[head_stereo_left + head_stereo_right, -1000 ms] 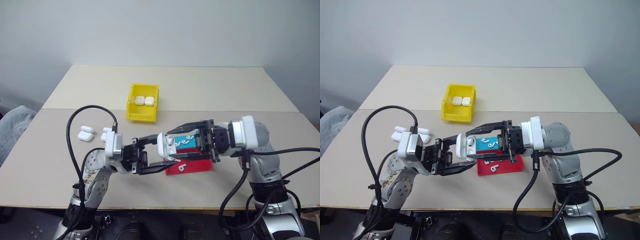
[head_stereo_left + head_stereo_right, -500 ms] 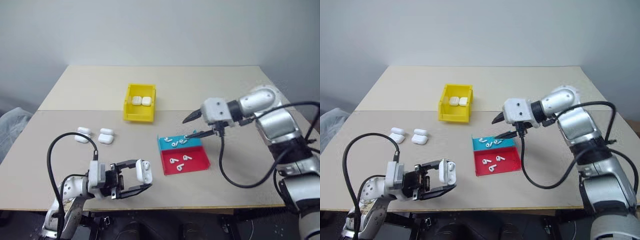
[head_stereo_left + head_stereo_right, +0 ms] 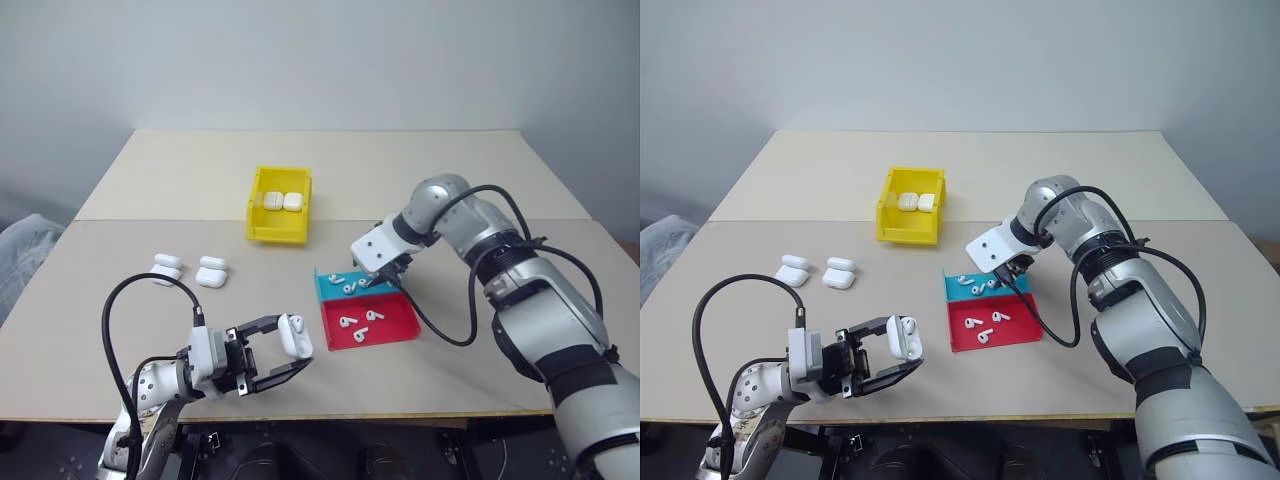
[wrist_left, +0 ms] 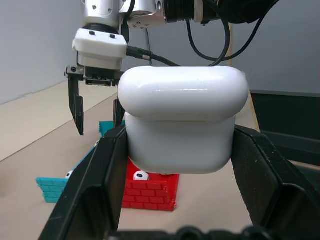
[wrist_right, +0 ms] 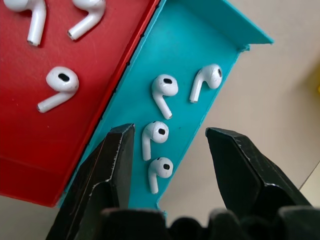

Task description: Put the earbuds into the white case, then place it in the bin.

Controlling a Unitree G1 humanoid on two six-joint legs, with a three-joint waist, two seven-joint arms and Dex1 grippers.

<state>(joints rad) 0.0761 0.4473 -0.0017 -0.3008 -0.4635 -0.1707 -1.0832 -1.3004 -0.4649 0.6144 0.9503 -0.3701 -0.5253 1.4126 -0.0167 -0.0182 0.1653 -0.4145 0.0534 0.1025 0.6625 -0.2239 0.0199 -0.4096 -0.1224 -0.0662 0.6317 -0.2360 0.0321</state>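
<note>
My left gripper (image 3: 290, 347) is shut on the white case (image 3: 294, 335), held above the table's near edge. In the left wrist view the case (image 4: 182, 125) sits between both fingers, its lid looking slightly raised. Several earbuds (image 5: 162, 90) lie in the blue tray (image 3: 338, 290), and three more lie in the red tray (image 3: 390, 325). My right gripper (image 5: 170, 134) hangs open, pointing down just above the blue tray's earbuds, with nothing in it. The yellow bin (image 3: 278, 233) stands behind the trays, holding two shut cases (image 3: 282, 201).
Two spare white cases (image 3: 211, 272) lie on the table at the left, between the bin and my left arm. A black cable loops from each wrist. The table's far half is bare but for the yellow bin.
My right gripper has left the case, swung forward and tipped down over the blue tray. My left gripper has sunk toward the near left with the case still in it.
</note>
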